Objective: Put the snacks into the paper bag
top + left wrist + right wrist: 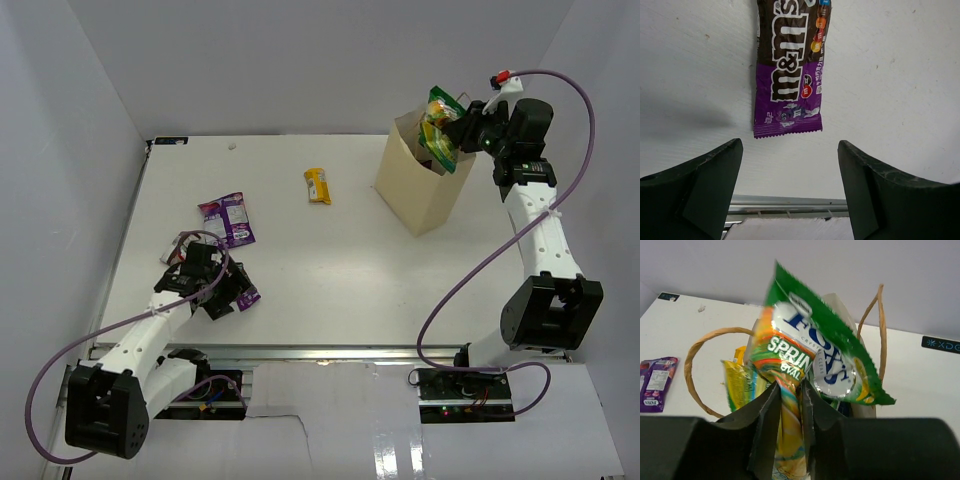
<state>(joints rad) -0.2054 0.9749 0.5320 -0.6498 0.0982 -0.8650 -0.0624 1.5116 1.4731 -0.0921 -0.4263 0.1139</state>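
Nearest the bases, the left gripper had its fingers spread wide with nothing between them, hovering over a purple candy pack lying flat on the table. The pack sat lined up with the gap, so I'd guess it was set for a grab. A bit further out, more purple packs and the small yellow-orange bar lay loose, not bagged yet. Far right, the right gripper was starting to open on the green-yellow pack. It held the pack upright over the paper bag mouth, between the loop handles, presumably so it'd drop straight in.
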